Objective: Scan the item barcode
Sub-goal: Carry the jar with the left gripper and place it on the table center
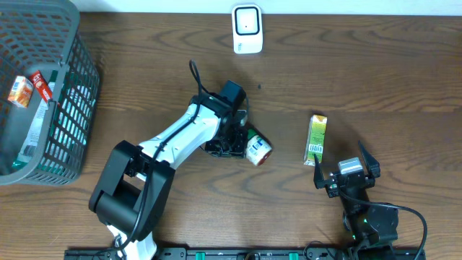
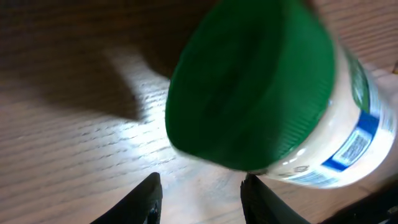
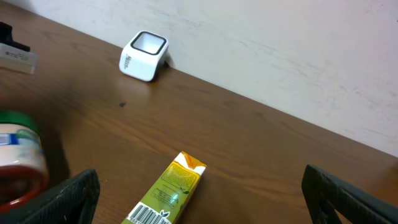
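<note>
A white jar [image 1: 258,148] with a green lid [image 2: 249,81] and a blue-printed label lies on its side on the wooden table. My left gripper [image 1: 229,143] is right beside it, at the lid end. In the left wrist view the left gripper [image 2: 202,179] is open with bare table between the fingers, and the jar sits just beyond the right fingertip [image 2: 252,186]. A green juice carton [image 1: 316,137] lies flat with its barcode facing up [image 3: 146,216]. My right gripper [image 1: 341,160] stands wide open just short of it. The white scanner [image 1: 247,29] stands at the far edge.
A grey plastic basket [image 1: 72,108] holding several packets stands at the far left. In the right wrist view the scanner [image 3: 144,55] sits by the wall and the jar [image 3: 18,155] shows at the left edge.
</note>
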`<action>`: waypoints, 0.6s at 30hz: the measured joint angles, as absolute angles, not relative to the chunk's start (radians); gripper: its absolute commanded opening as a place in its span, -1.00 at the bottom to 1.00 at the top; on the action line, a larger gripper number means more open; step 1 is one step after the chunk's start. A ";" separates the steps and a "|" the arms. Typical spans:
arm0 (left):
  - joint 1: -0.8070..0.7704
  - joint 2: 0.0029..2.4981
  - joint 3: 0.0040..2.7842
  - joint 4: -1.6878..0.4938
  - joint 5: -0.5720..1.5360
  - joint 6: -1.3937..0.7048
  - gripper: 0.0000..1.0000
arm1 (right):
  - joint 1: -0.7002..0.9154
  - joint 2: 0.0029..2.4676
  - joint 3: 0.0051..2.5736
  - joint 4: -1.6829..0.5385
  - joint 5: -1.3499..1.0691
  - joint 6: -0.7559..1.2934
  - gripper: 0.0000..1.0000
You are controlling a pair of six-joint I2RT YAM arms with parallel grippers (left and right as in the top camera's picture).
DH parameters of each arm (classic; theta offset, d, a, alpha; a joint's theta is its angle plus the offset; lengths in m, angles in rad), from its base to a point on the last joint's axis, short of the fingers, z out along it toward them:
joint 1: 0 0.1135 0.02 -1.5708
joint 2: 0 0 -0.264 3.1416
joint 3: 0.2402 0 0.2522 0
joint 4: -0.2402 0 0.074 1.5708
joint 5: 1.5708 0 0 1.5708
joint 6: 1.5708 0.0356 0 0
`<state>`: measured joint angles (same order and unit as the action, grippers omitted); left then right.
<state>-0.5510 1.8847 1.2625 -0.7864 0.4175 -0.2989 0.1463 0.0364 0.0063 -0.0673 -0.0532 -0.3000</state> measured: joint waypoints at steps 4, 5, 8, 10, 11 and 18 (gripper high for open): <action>-0.551 1.885 1.262 -0.760 0.418 -0.310 -0.11 | 0.146 0.036 0.007 -0.067 -0.053 -0.300 0.99; -0.551 1.885 1.262 -0.756 0.418 -0.315 -0.05 | 0.146 0.036 0.006 -0.067 -0.053 -0.300 0.98; -0.551 1.885 1.262 -0.751 0.418 -0.324 0.08 | 0.146 0.036 0.006 -0.067 -0.053 -0.300 0.98; -0.551 1.885 1.262 -0.751 0.418 -0.339 0.23 | 0.146 0.036 0.006 -0.067 -0.053 -0.300 0.98; -0.551 1.885 1.262 -0.751 0.418 -0.341 0.33 | 0.146 0.036 0.006 -0.067 -0.053 -0.300 0.98; -0.551 1.885 1.262 -0.751 0.423 -0.370 0.67 | 0.146 0.036 0.006 -0.067 -0.053 -0.300 0.99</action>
